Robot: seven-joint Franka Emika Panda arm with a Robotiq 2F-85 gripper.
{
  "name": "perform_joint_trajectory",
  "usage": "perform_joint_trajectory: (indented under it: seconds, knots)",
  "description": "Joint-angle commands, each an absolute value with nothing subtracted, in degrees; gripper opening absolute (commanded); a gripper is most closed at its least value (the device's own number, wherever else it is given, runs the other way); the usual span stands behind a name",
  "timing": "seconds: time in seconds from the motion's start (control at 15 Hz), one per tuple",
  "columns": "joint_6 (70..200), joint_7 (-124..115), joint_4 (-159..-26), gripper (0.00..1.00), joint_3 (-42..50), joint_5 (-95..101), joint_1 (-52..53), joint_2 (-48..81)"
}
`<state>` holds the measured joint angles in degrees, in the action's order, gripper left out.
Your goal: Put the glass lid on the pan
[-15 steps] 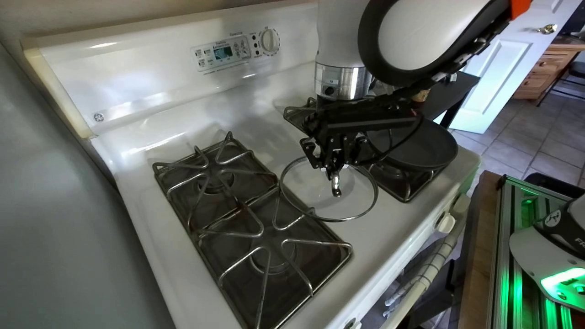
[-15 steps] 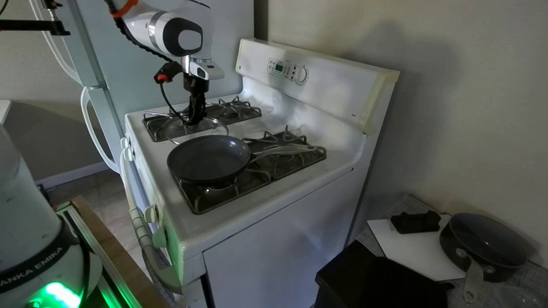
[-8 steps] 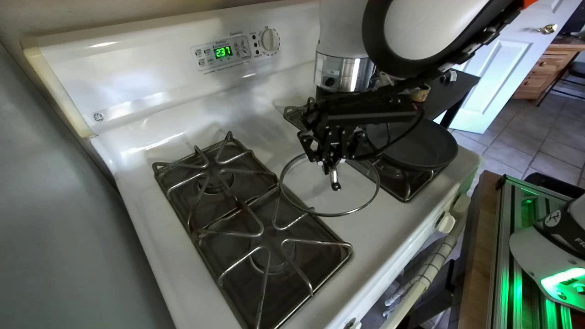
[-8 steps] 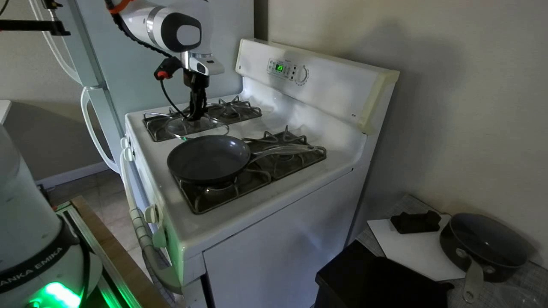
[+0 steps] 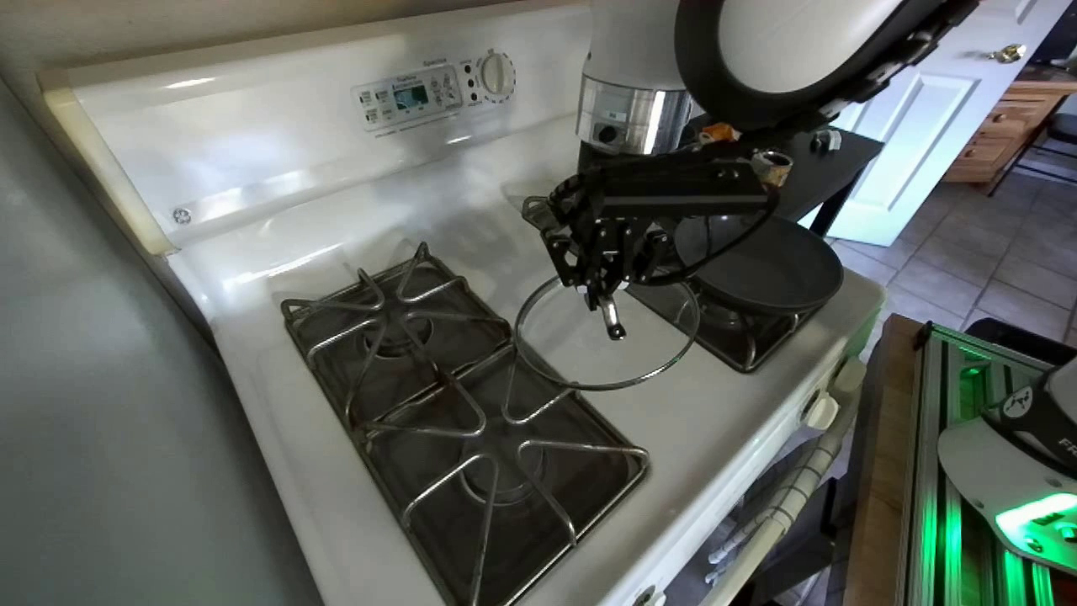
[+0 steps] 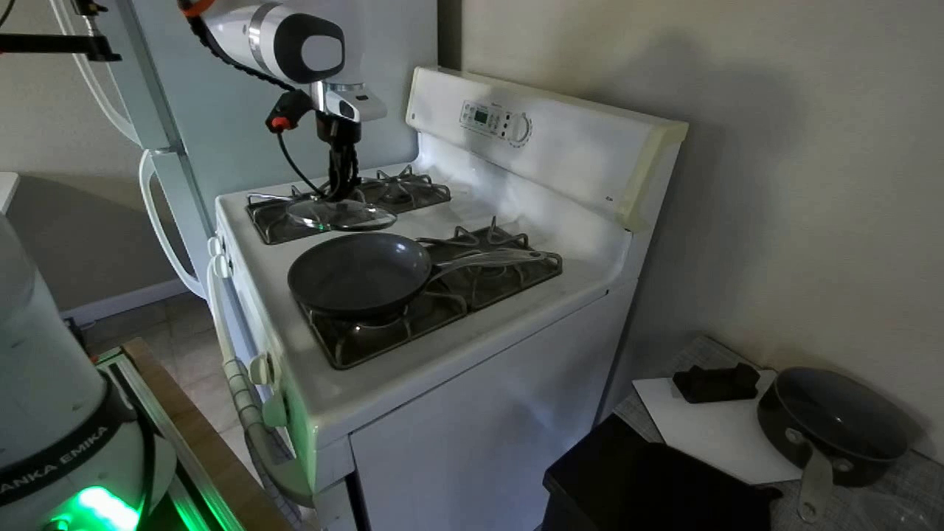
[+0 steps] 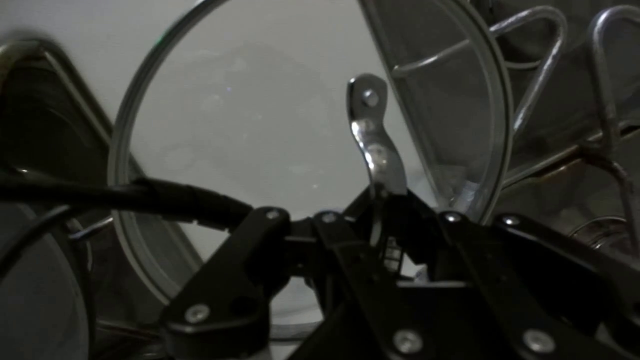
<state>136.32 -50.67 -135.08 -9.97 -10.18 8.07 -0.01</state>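
My gripper (image 5: 602, 301) is shut on the arched metal handle (image 7: 375, 135) of the glass lid (image 5: 559, 341) and holds it above the white middle strip of the stove. In an exterior view the lid (image 6: 363, 214) hangs nearly level under the gripper (image 6: 338, 195), behind the pan (image 6: 358, 274). In the wrist view the lid (image 7: 240, 125) fills the middle, and the gripper (image 7: 384, 200) covers part of its lower right. The dark pan (image 5: 782, 268) sits on a front burner, its bowl uncovered; part of it shows at the wrist view's left edge (image 7: 40, 300).
Burner grates (image 5: 496, 446) lie on both sides of the middle strip. The pan's handle (image 6: 509, 257) points to the stove's back panel (image 6: 546, 140). A dark pot (image 6: 833, 420) and a black box (image 6: 649, 479) stand beside the stove. A cable (image 7: 190, 200) hangs near the gripper.
My gripper has risen a little, and the lid has come up with it. In an exterior view the lid now hangs flatter than before. The pan has not moved.
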Motion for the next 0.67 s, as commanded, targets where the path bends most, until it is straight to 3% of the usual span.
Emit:
perform_joint_trajectory:
  seconds: [0.0, 0.6]
  knots:
    - [138.56, -51.42, -135.86, 0.0, -9.89, -11.26, 8.7, -1.6]
    - [138.43, -51.85, -135.46, 0.0, -9.81, -9.85, 8.45, -1.48]
